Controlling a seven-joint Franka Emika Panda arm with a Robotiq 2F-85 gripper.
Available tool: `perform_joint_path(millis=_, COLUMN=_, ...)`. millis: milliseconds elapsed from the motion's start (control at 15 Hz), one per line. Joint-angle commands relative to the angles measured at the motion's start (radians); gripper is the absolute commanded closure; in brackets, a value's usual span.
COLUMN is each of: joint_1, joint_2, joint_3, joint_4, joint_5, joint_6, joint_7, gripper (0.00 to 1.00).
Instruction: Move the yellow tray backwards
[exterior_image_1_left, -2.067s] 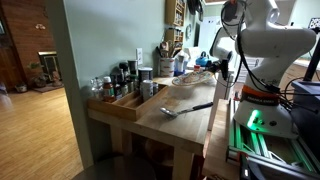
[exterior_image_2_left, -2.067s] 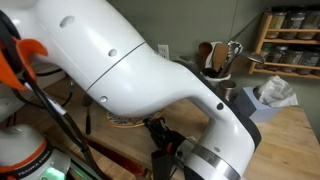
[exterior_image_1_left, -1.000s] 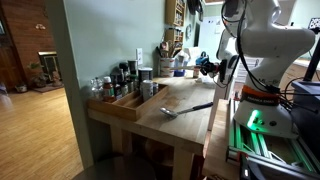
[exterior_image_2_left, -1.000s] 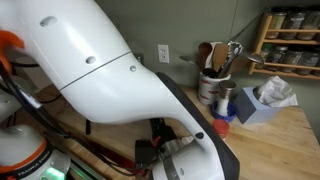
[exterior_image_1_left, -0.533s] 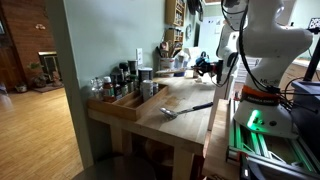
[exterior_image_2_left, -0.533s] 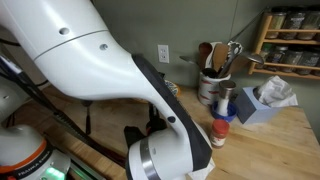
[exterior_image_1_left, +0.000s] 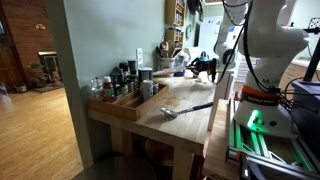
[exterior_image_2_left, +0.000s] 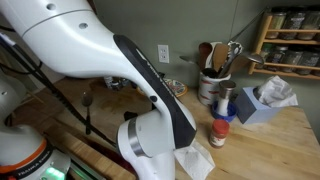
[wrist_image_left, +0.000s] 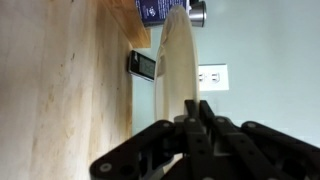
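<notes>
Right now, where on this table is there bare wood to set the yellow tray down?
The table is bare in the middle, between the wooden box of bottles and the spoon, and at the near edge past it. The back by the wall is crowded: utensil canister, tissue box, red-capped bottle.

You've got one yellow tray (wrist_image_left: 172, 70), one spoon (exterior_image_1_left: 187, 108), one wooden box (exterior_image_1_left: 125, 103) and one wall outlet (wrist_image_left: 211, 77) in sight.

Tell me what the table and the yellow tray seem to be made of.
The table: light wood, matte, with visible grain streaks. The yellow tray, held edge-on in the gripper: smooth pale tan, possibly wood or ceramic; the look leaves it open.
</notes>
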Motion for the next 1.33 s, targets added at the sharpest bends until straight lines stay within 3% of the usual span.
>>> perform_joint_path(millis=0, joint_1=0.075, joint_2=-0.042, joint_3=-0.027, joint_4=-0.035, joint_5=0.084, joint_6=0.085, joint_7=0.031, gripper=0.98)
perform_joint_path(millis=467, joint_1=0.161, joint_2=-0.027, joint_3=-0.047, joint_4=-0.013, joint_5=0.163, joint_6=0.168, joint_7=0.090, gripper=0.98)
perform_joint_path(millis=1133, joint_1=0.221, joint_2=-0.006, joint_3=-0.075, joint_4=0.011, joint_5=0.177, joint_6=0.228, joint_7=0.118, gripper=0.98)
perform_joint_path(millis=1267, joint_1=0.227, joint_2=-0.003, joint_3=-0.079, joint_4=0.016, joint_5=0.175, joint_6=0.227, joint_7=0.122, gripper=0.66)
